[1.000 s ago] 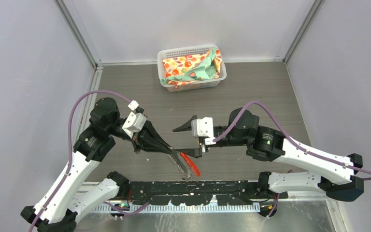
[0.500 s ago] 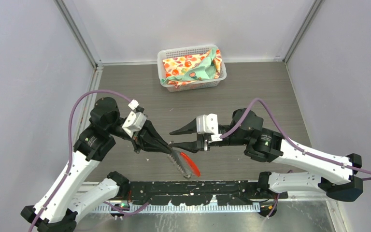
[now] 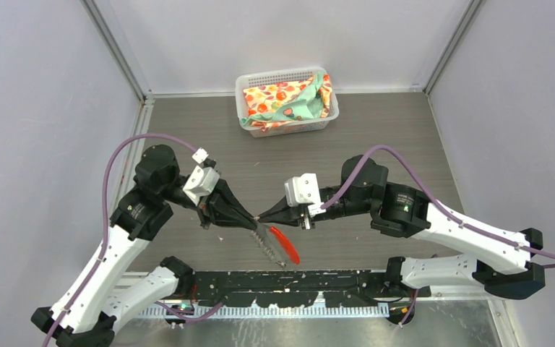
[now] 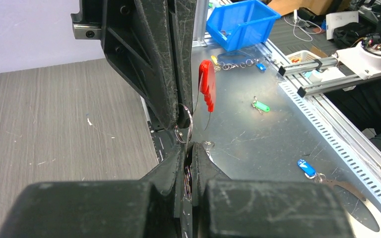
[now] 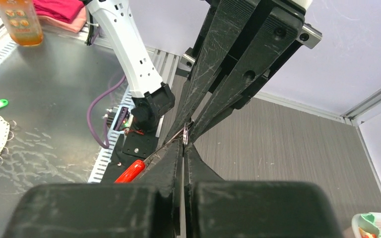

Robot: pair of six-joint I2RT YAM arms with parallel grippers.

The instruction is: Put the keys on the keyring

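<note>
Our left end effector (image 3: 251, 220) is pinching the keyring (image 4: 184, 130), its jaws narrowed onto the thin silver wire loop. The right end effector (image 3: 263, 215) is meeting it tip to tip, its jaws also squeezed down to a slit on that same loop. We are reading this from the two wrist views. From above, the two black tips are merging into one dark point over the near part of the desk (image 3: 390, 137), and the loop is too small to make out there. The top view is giving us instead the keyring's chain (image 3: 265, 246) and red tag (image 3: 286, 247), trailing from the pinch toward the near edge. Both arms are bending at the elbow, the left wrist reaching in from the left and the right wrist from the right. We are seeing matte black, scratched fingers, a glossy oblong tag and a grey wood-grain desk.
</note>
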